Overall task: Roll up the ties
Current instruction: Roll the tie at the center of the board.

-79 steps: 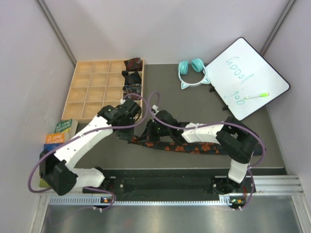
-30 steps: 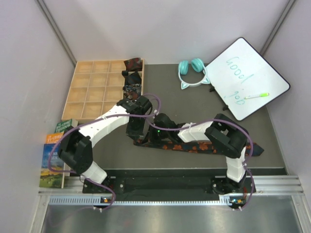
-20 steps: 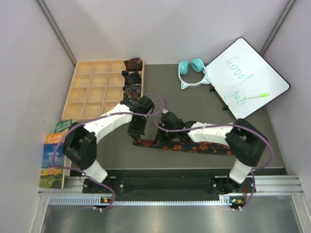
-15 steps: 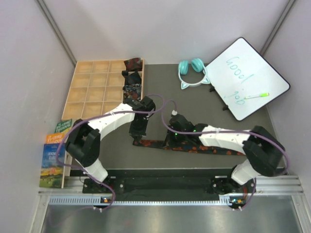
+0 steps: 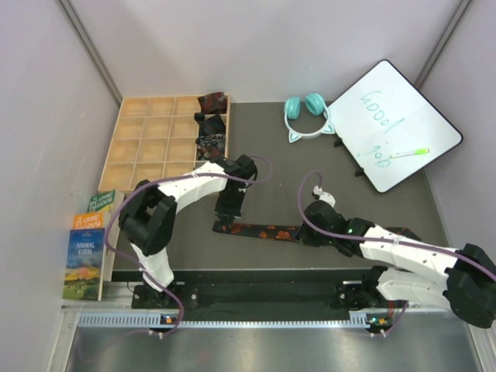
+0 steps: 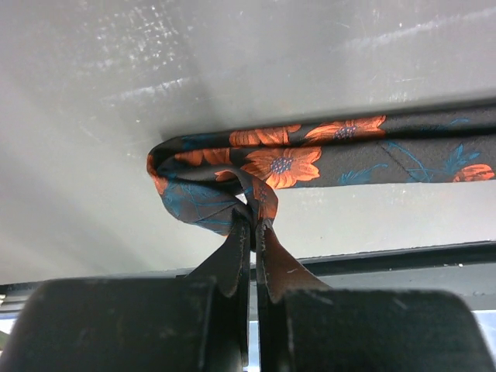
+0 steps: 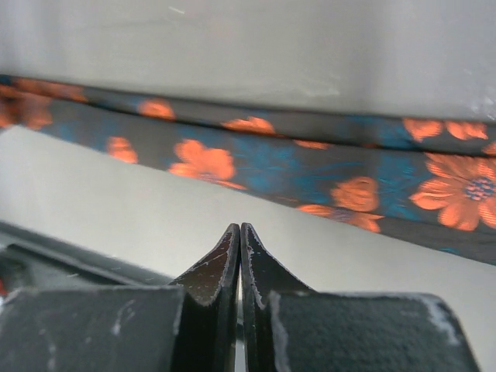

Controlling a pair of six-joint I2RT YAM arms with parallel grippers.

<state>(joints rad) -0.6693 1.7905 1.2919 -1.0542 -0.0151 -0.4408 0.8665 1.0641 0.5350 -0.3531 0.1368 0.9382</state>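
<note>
Dark grey mat, lilac walls all round. Flowered tie (image 5: 263,231) (black w/ orange blooms) lies flat nr the mat's 6 o'clock edge, running 9-to-3. My left gripper (image 6: 252,223) is pinched tight on its 9 o'clock end, where the fabric's doubled back into a small loop. My right gripper (image 7: 240,230) is over the tie's middle part, fingers pressed together w/ nothing betw them. In wrist view the strip crosses just past the tips at 12; can't tell if touching. Wooden tray (image 5: 147,143) at 10 o'clock holds three rolled ties in its rt column: dark red roll (image 5: 213,101) farthest, black roll (image 5: 209,122) next, grey-blue roll (image 5: 211,142) nearest. Teal headphones (image 5: 305,111) at 12, whiteboard (image 5: 391,124) at 2.
</note>
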